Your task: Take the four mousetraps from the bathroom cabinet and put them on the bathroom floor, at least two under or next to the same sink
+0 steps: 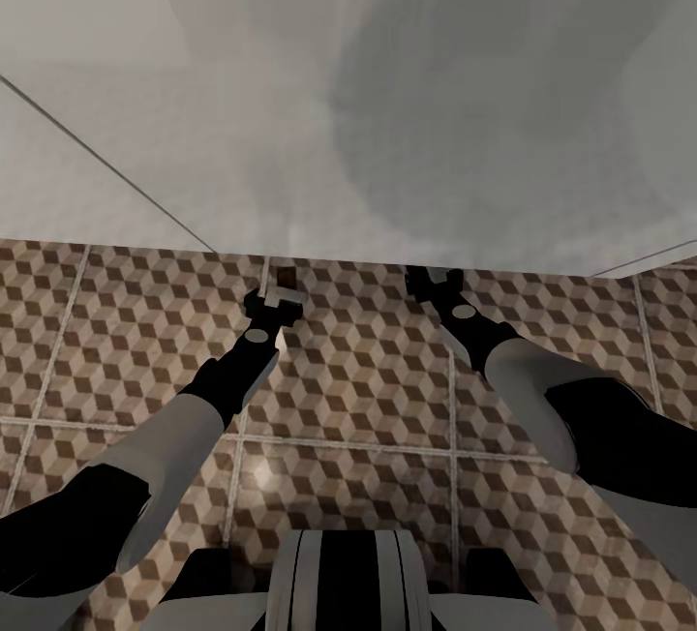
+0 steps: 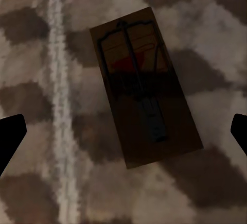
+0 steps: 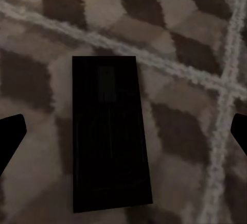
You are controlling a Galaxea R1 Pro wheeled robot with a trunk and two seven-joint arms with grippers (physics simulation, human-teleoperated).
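Note:
One mousetrap (image 2: 145, 87), a tan board with black wire and a red mark, lies flat on the cube-patterned bathroom floor (image 2: 206, 33). My left gripper (image 2: 123, 134) hovers over it, open, with its fingertips (image 2: 10, 131) wide on both sides and clear of the board. In the head view this mousetrap (image 1: 287, 275) shows just past the left gripper (image 1: 276, 297). A second mousetrap (image 3: 109, 131) lies flat in deep shadow below my open right gripper (image 3: 123, 134), which reaches to the shadow's edge (image 1: 433, 283). The cabinet is out of view.
A large pale white body (image 1: 348, 99) fills the upper half of the head view and overhangs the floor (image 1: 116, 341) just beyond both grippers; I cannot tell whether it is the sink. Pale grout lines (image 3: 226, 95) cross the tiles. Open tiled floor lies on either side of my arms.

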